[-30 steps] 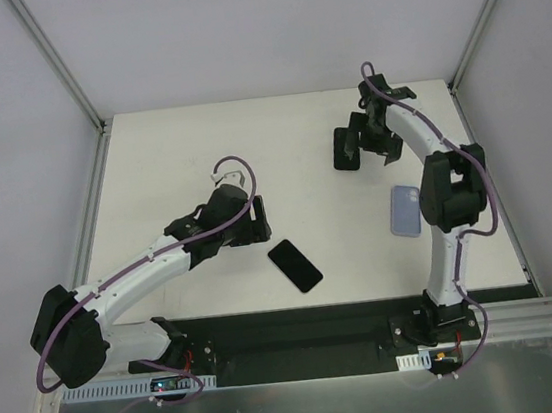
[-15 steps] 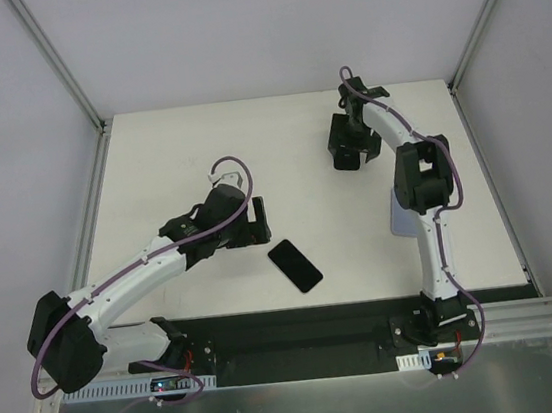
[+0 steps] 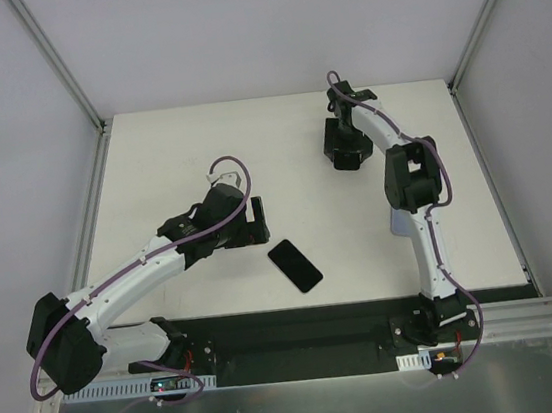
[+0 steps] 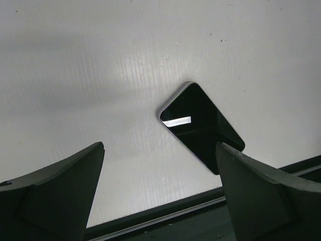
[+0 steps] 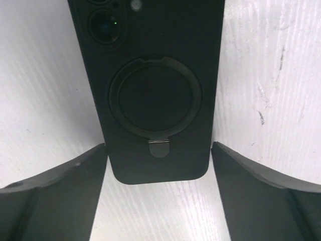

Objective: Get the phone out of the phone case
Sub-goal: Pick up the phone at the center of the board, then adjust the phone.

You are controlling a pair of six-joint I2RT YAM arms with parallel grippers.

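A black phone case with a round ring stand lies back-up on the white table, with camera lenses showing at its top end. My right gripper is closing on it, one finger on each side of its lower end, touching its edges. In the top view the right gripper covers the case at the far middle-right. A bare black phone lies screen-up near the front edge; it also shows in the left wrist view. My left gripper is open and empty, up-left of that phone.
A light blue flat item lies on the table right of centre, mostly hidden behind my right arm. The table's black front edge strip runs just beyond the black phone. Grey walls enclose the table on three sides.
My right gripper has swung left and come down over the black case. The right arm now covers most of the light blue item. My left arm has barely moved.
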